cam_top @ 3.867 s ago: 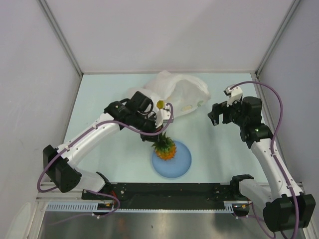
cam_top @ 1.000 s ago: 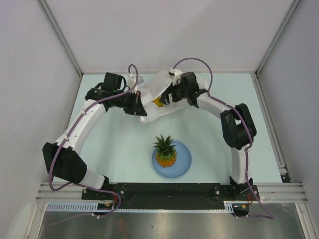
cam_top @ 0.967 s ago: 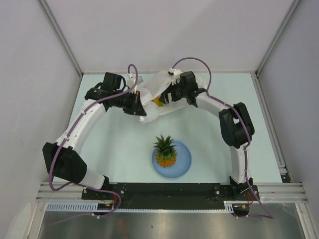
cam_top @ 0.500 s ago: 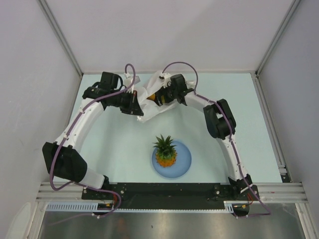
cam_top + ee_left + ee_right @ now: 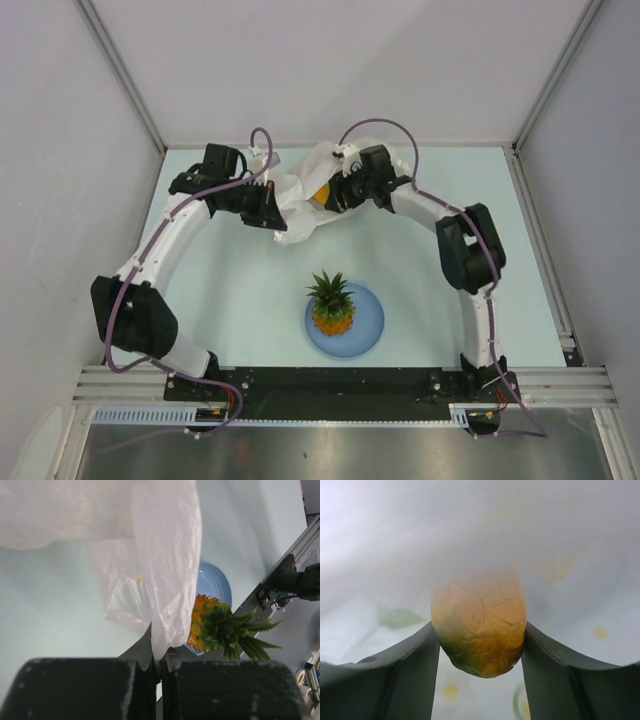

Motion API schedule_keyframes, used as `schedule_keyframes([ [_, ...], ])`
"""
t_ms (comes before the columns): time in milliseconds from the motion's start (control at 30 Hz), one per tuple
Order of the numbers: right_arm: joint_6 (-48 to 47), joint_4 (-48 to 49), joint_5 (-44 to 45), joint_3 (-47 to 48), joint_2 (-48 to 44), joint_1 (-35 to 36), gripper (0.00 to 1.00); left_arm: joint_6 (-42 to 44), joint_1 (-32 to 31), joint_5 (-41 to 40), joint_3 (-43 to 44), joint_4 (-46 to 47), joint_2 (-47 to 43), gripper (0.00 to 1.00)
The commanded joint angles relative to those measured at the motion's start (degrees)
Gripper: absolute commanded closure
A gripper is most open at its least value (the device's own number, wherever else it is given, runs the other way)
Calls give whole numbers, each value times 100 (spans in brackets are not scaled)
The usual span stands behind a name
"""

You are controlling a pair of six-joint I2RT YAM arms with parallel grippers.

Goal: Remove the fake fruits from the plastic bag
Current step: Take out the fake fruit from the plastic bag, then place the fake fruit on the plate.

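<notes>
White plastic bag (image 5: 165,580) was pinched in the closed left fingers (image 5: 80,690). The yellow-orange fruit (image 5: 480,625) seemed gripped by the right fingers (image 5: 395,680); it needed to be pulled out slowly.

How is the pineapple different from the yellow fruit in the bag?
The pineapple has a spiky green crown; the yellow fruit is rounded, wrinkly and leafless. The pineapple stands free on the blue plate; the yellow fruit sits inside the plastic bag, between the right gripper's fingers. Both are orange-yellow toy fruits.
</notes>
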Motion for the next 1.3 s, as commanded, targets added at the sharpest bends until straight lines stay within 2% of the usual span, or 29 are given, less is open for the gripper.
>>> schedule_keyframes([
  [0,-186,-229,-108,-661,-1779,-173,68,172,143,203,725,88,549,100],
  [67,-80,-493,-179,-864,-2410,-200,68,119,170,300,999,104,803,100],
  [267,-167,-1328,-380,-1796,-3827,-130,67,-337,179,388,1087,649,902,100],
  [433,-589,-2874,-601,-2148,-4750,-147,68,-373,179,423,1455,711,928,100],
  [500,-555,-3340,-496,-2446,-5014,-130,68,-452,187,590,1500,755,937,100],
  [633,59,-3447,-13,-3412,-5953,203,67,-540,187,757,1369,878,726,99],
  [700,123,-3579,-230,-3721,-6105,187,67,-575,187,783,1177,843,586,99],
  [867,-221,-3923,278,-3730,-5868,-138,68,-865,205,766,341,1176,-266,98],
  [1000,-80,-3536,182,-3949,-5745,264,68,-541,205,617,7,993,-812,98],
  [1133,681,-3115,384,-4038,-5675,336,66,-268,240,406,252,817,-1006,97],
  [1267,1202,-3044,102,-4082,-5288,240,67,-92,293,291,534,702,-953,97],
])
